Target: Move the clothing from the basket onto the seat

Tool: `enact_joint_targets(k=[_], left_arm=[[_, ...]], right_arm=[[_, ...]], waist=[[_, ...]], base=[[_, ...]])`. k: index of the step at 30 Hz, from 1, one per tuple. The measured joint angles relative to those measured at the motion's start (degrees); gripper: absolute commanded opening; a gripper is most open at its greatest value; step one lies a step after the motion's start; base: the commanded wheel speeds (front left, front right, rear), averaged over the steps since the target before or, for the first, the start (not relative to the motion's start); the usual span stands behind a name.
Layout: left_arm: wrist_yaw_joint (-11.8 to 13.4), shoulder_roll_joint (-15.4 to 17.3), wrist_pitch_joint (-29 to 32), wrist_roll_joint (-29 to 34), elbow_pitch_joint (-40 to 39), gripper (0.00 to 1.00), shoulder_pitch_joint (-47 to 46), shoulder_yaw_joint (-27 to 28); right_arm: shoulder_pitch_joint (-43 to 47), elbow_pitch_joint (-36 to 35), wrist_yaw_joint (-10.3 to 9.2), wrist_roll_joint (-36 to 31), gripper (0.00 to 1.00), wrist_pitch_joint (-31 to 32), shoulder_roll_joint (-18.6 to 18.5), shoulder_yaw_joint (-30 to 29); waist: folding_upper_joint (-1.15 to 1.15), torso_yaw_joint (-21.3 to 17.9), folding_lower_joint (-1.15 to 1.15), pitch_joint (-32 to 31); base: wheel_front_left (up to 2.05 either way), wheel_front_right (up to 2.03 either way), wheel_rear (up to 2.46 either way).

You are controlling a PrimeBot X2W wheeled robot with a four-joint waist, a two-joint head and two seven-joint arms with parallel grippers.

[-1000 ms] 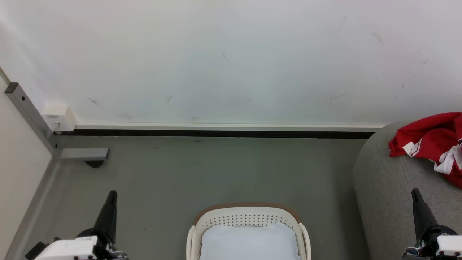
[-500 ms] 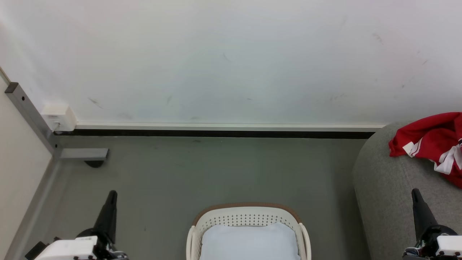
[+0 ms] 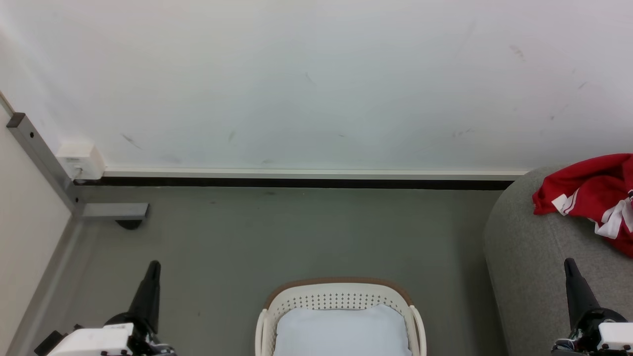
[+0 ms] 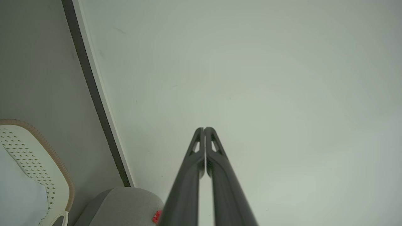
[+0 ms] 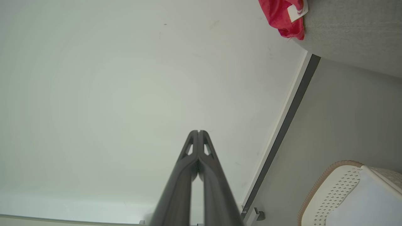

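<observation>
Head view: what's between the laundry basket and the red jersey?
In the head view: a bare strip of grey floor beside the laundry basket, then the bare rounded corner of the grey sofa seat, up to the red jersey lying on it.

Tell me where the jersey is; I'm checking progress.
Head view, far right: the jersey lies crumpled on the grey seat near the wall, outside the basket.

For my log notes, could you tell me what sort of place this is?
Likely a mocked-up living-room corner: grey sofa seat, cream laundry basket on grey floor, scuffed white wall.
</observation>
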Motion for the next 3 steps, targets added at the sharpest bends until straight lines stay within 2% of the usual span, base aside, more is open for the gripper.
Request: enact_joint_targets(k=[3], left_arm=[[0.0,0.0,0.0,0.0,0.0,0.0,0.0,0.0]], right_arm=[[0.0,-0.01,0.0,0.08,0.0,-0.01,-0.01,0.02]], waist=[[0.0,0.0,0.0,0.0]], base=[[0.0,0.0,0.0]])
